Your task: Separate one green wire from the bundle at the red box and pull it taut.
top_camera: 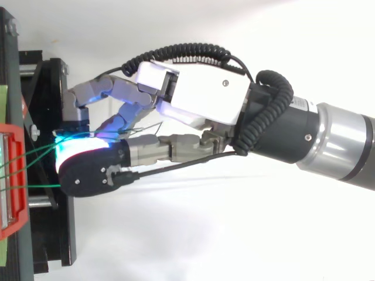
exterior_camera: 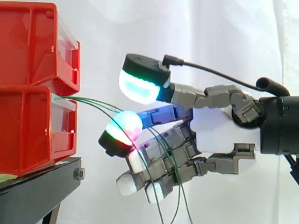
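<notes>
Closest in, the hand point(exterior_camera: 219, 133) is reaching from the right of the side view toward two stacked red bins point(exterior_camera: 28, 135), which are sitting on a black stand point(exterior_camera: 37, 189) before a white curtain point(exterior_camera: 210, 32). Thin green wires point(exterior_camera: 91, 100) are coming out at the front of the bins, where the upper one is resting on the lower. They are arcing rightward and down in loose curves, crossing the hand and hanging below it to the bottom edge. The hand's fingers point(exterior_camera: 140, 86) are curling toward the bins. The uppermost pad is glowing white and cyan-green, and one beneath it, apart from it, is glowing green and magenta. The wires are passing among them, but whether the fingers are grasping any single wire cannot be told. From above, the wires are running from the red bin at the left edge to the glowing pads, and the hand is hovering without touching the bins.
</notes>
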You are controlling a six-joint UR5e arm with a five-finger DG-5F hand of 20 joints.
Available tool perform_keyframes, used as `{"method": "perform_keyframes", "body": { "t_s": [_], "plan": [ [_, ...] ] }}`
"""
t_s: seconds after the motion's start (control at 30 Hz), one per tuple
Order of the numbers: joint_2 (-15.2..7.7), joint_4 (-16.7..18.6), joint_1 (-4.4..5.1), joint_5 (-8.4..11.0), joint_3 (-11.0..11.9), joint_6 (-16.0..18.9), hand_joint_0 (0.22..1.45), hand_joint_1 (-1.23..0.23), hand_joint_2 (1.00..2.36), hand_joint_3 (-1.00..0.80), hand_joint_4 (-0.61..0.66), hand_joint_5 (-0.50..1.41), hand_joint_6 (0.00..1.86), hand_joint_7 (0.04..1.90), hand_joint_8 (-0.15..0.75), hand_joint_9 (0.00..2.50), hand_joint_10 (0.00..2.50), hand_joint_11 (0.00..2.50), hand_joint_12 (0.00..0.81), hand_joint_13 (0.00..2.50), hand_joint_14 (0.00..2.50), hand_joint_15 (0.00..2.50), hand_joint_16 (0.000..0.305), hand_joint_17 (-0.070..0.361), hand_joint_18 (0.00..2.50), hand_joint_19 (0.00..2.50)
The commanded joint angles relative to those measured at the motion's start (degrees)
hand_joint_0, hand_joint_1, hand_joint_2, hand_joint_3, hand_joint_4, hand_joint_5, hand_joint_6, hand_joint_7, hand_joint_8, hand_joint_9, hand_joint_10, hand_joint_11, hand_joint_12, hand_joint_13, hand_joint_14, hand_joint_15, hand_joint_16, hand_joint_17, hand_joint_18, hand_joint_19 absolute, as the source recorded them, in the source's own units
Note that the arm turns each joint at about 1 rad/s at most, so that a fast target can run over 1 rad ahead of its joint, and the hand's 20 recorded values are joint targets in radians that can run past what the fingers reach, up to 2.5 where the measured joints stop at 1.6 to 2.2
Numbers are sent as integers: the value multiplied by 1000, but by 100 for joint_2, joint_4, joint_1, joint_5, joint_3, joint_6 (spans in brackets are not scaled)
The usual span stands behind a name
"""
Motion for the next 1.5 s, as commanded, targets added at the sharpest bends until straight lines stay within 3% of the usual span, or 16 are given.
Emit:
{"method": "perform_keyframes", "body": {
  "t_s": [0.0,0.07,0.1,0.17,0.37,0.53,0.77,1.17,1.37,1.43,1.47],
  "plan": [
    [1,358,17,46,-196,-28,595,-502,1009,-406,205,-144,768,1311,313,1058,21,587,358,905,16,371,48,108,807,698],
    [1,674,43,73,-345,-124,572,-526,1005,-443,210,-152,772,1293,310,1044,21,590,360,905,15,371,49,109,812,695],
    [1,437,26,55,-222,-37,567,-525,1003,-457,212,-154,772,1285,312,1039,19,587,358,906,14,374,49,110,814,685],
    [1,736,61,90,-354,-177,545,-501,1000,-500,201,-157,750,1260,315,1030,19,584,361,906,14,376,50,112,815,679],
    [-8,762,78,125,-354,-203,520,-446,1000,-500,195,-157,689,1253,317,1015,18,573,368,905,13,371,52,117,821,672],
    [-202,929,52,125,-345,-72,522,-443,1000,-500,207,-157,668,1254,321,1024,20,586,370,925,14,388,52,116,829,681],
    [-202,885,-1,125,-275,7,533,-370,1000,-500,189,-151,603,1305,315,1032,20,586,365,938,16,402,51,115,829,686],
    [-202,859,-36,117,-284,16,550,-396,1000,-500,184,-147,549,1375,314,1043,19,593,363,957,15,421,51,114,830,688],
    [-202,753,-71,73,-240,157,587,-433,1007,-425,180,-155,615,1311,313,1067,22,608,355,970,17,437,49,110,822,688],
    [-193,507,-89,2,-99,218,594,-452,1009,-400,178,-158,637,1291,311,1078,21,623,354,973,15,437,49,110,821,690],
    [-193,604,-89,20,-143,210,601,-467,1011,-380,176,-162,656,1268,312,1082,22,632,353,979,16,441,49,109,821,689]
  ]
}}
